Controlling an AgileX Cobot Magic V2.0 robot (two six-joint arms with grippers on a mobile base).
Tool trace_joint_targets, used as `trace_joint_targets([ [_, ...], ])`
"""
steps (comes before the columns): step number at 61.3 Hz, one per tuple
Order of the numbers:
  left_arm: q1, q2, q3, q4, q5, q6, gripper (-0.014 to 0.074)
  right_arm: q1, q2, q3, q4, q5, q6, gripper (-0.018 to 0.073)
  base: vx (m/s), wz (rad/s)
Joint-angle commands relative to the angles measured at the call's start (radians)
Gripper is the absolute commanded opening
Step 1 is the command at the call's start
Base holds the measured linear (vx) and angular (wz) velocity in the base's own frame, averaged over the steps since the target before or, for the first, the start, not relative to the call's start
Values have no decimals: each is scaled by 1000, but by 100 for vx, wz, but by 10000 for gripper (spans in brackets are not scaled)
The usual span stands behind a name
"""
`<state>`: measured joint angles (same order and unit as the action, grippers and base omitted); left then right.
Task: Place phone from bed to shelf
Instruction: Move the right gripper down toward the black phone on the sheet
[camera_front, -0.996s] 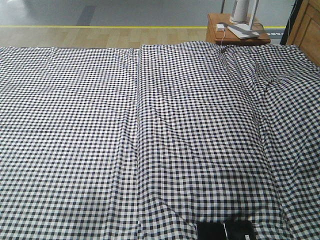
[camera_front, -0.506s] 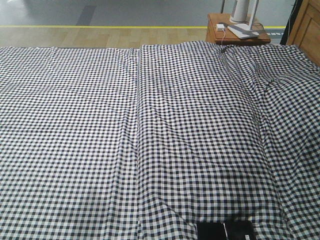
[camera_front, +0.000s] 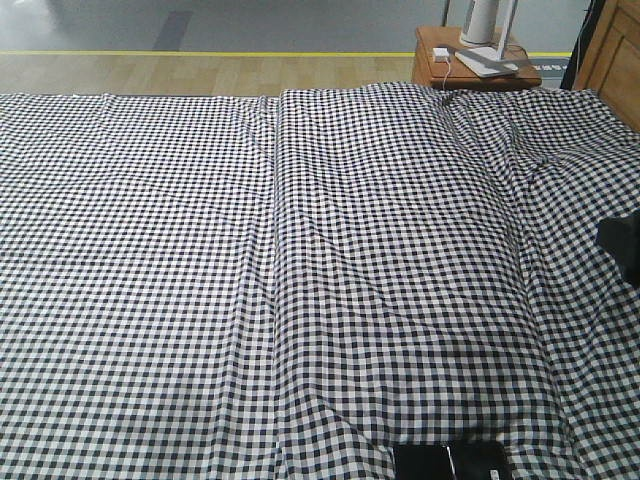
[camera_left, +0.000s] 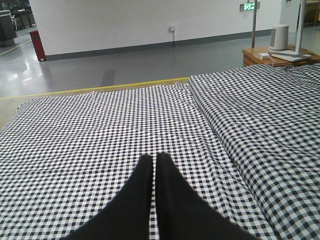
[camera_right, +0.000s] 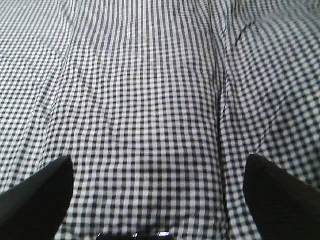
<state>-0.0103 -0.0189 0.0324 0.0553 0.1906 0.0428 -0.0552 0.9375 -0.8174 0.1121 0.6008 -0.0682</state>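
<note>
Bed (camera_front: 150, 250): wide, flat, covered in black-and-white small-check gingham cloth, filling most of every view.

Item 1. Phone (camera_front: 450, 462): slim, black and glossy, lying flat on the bed at the very near edge of the front view, right of centre and partly cut off by the frame. No tool touches it.

Item 2. Left tool (camera_left: 154, 157): two black fingers pressed together with only a thin seam between them and nothing gripped. It points out over the cloth towards the far side of the bed.

Item 3. Right tool (camera_right: 157, 160): black fingers spread wide apart at either side of its wrist view, with bare checked cloth between them. It holds nothing.

Item 4. Long crease (camera_front: 276, 270): runs from the near edge to the far edge, left of the bed's centre. A raised fold lies towards the right side.

Item 5. Dark blurred shape (camera_front: 622, 245): at the right edge of the front view, over the cloth. It is the right tool.

Item 6. Small brown counter (camera_front: 430, 72): just beyond the far right corner of the bed. It carries a white upright appliance (camera_front: 480, 20), a small white charger block (camera_front: 441, 53) and a flat grey piece (camera_front: 490, 62).

Item 7. Wooden panel (camera_front: 615, 55): beside the counter, at the top right corner.

Item 8. Floor beyond the bed: wood-toned strip, then a yellow line (camera_front: 200, 53), then grey floor (camera_left: 140, 62) reaching a white wall (camera_left: 125, 20).
</note>
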Motion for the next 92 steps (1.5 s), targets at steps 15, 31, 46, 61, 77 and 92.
trace_joint_targets([
  [15, -2, -4, -26, -4, -73, -4, 1, -247, 175, -253, 52, 281, -53, 648, 0, 0],
  [31, -2, -4, -26, -4, -73, -4, 1, -466, 382, -281, 394, 329, -385, 635, 0, 0],
  [46, -2, -4, -26, -4, -73, -4, 1, -514, 659, -281, 451, 319, -550, 627, 0, 0],
  [61, -2, -4, -26, -4, -73, -4, 1, -514, 928, -281, 548, 334, -742, 618, 0, 0],
  [77, -2, -4, -26, -4, -73, -4, 1, -514, 1146, -281, 592, 336, -870, 610, 0, 0],
  [92, -2, -4, -26, -4, -73, -4, 1, -514, 1316, -281, 719, 354, -1051, 602, 0, 0],
])
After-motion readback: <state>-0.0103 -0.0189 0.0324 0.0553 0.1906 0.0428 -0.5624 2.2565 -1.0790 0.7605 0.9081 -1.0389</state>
